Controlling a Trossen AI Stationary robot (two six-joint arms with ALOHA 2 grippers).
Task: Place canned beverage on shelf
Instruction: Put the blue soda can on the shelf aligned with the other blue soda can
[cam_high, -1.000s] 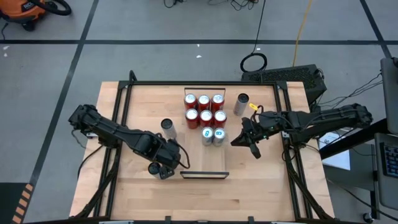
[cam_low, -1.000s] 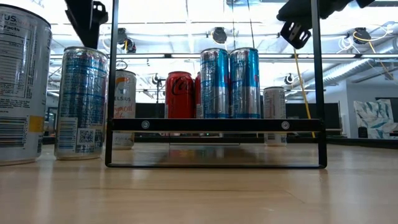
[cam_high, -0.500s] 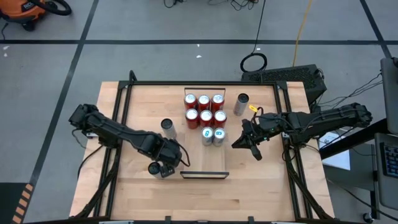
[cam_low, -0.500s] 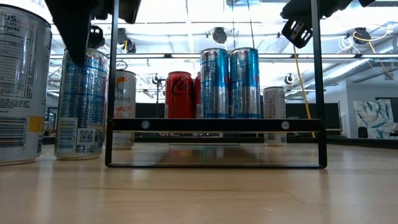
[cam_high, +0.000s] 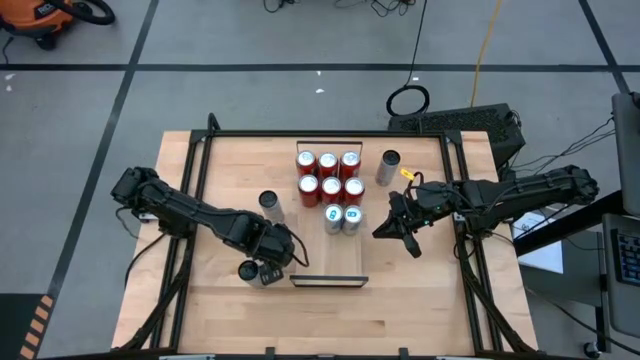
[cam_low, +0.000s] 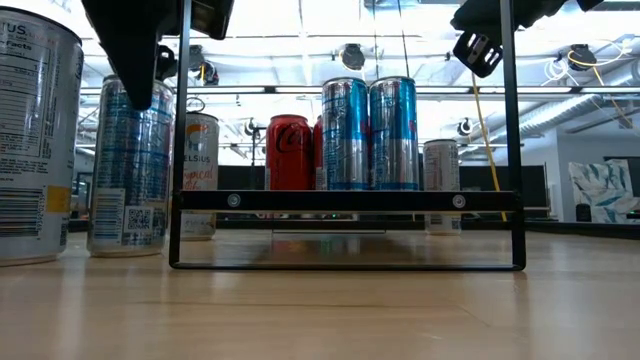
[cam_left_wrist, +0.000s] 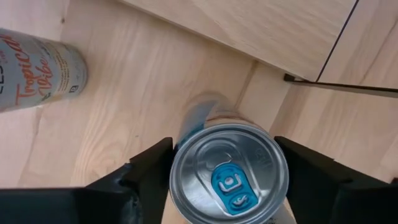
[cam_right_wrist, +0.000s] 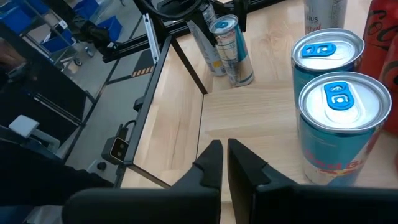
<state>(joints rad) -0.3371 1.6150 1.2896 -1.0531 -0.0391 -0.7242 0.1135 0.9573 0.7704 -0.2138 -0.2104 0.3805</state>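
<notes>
- Two of my dark fingers (cam_left_wrist: 147, 174) straddle a blue-tabbed silver can (cam_left_wrist: 229, 177), one on each side of its rim, as my left gripper (cam_high: 268, 270) hangs over it near the table's front-left.
- Jaws stand part open around that can; the wrist view shows a finger very near each side of it, and I cannot tell whether they actually press it.
- That can stands upright on the bare tabletop (cam_high: 420, 300), just left of the shelf's near end and off the shelf.
- The shelf (cam_high: 345, 255), a narrow light-wood board, runs from front to back at mid-table; its near end is bare.
- On it, six red cans (cam_high: 328, 175) fill the far end and two blue-and-silver cans (cam_high: 343, 218) stand just in front of them.
- A slim pale can (cam_high: 268, 205) with orange lettering stands on the table left of the shelf, near my left arm; another slim can (cam_high: 388, 167) stands to the shelf's right, at the back.
- My right gripper (cam_high: 397, 230) hangs just right of the shelf with its fingers (cam_right_wrist: 211, 163) pressed together, empty, beside the two blue-and-silver cans.
</notes>
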